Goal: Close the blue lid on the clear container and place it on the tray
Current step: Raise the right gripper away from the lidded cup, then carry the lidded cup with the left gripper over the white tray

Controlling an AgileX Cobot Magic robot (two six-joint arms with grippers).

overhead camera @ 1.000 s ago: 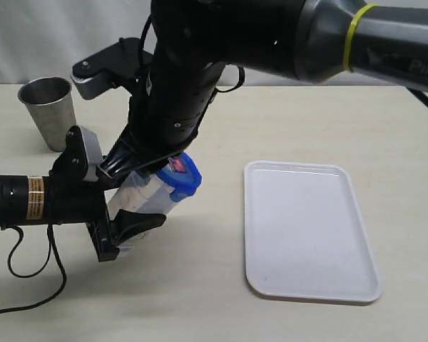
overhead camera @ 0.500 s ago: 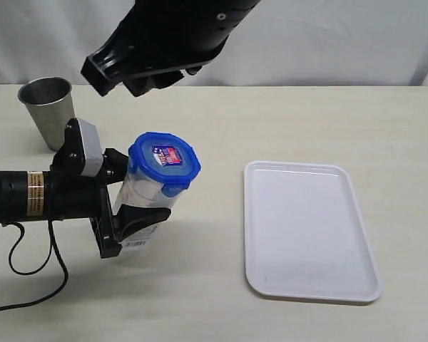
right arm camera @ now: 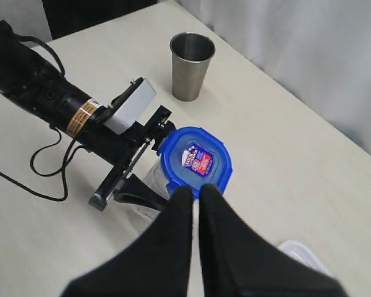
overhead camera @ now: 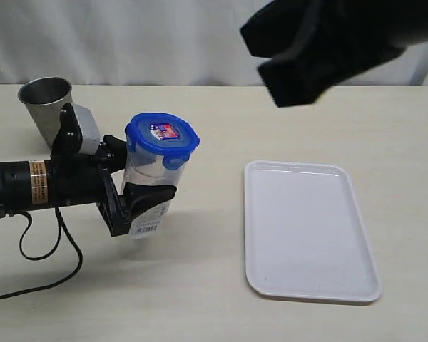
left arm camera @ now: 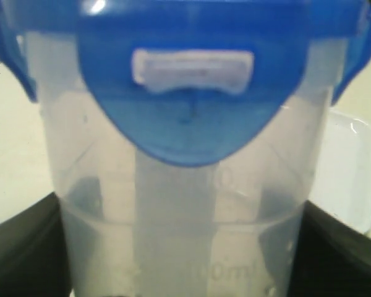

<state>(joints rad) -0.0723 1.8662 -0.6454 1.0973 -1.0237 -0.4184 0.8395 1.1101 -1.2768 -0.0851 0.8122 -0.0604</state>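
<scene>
White curtain [overhead camera: 128,35] hangs behind the pale beige desk [overhead camera: 200,299] where I'm watching this. On the left side of it the tall clear plastic container [overhead camera: 139,169] now stands close to upright, where a second ago it leaned over under the other arm. The bright blue rounded-square lid [overhead camera: 162,135], sticker up, sits squarely on its mouth. In the left wrist view a flap [left arm camera: 191,93] lies folded down against the clear wall. I cannot tell whether every flap is latched.

The left gripper [overhead camera: 146,187] reaches in from the side, clenched around the container's lower half. Whether the base touches the desk I cannot tell.

The right gripper [right arm camera: 195,204], which was pressing on the lid a second ago, has pulled up and swung away toward the right. It hovers high above, empty, with its fingers drawn almost together.

So the closing looks done, I'd say, and the carry is what remains. The flat white rectangular tray [overhead camera: 310,231] lies bare, well apart to the right. A tapered steel cup [overhead camera: 48,110] stands behind the left arm, out of that path.
</scene>
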